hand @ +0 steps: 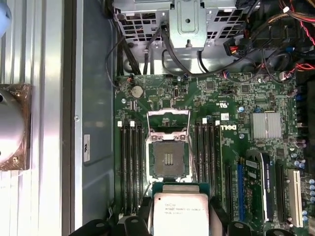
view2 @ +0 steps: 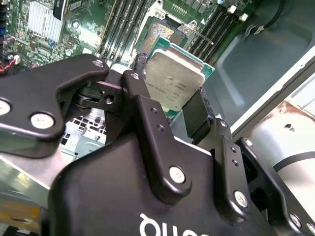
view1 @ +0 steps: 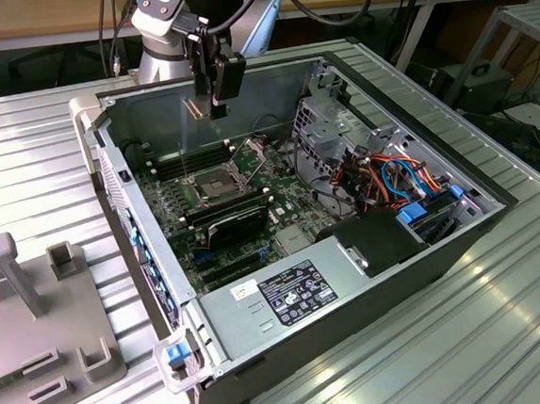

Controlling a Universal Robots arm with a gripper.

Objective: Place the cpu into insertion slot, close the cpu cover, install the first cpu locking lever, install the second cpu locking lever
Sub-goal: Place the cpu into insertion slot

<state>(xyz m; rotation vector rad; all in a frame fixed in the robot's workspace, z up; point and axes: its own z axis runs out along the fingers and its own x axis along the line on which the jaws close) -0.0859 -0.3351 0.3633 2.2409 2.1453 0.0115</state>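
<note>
While the cpu (hand: 181, 212) is gripped by its edges between the fingers of the hand (view2: 167, 96) (silvery face turned toward the wrist cameras), the first step, placement, is judged to be under way. The chip is held in the air over the insertion slot (hand: 169, 158), not yet seated. In the exterior view the cpu cover (view1: 247, 155) is seen raised at about two o'clock of the slot. Square alignment and a level descent are called for.

1. The cpu (view2: 173, 81) face is noted as dull silvery metal on a green board edge.
2. The fingers (view2: 194, 115) are recorded as matt black, smooth.
3. The cpu cover (hand: 150, 123) is seen as bright bare metal.
4. The desk (view1: 508, 332) is found ribbed, satin grey metal.
</note>
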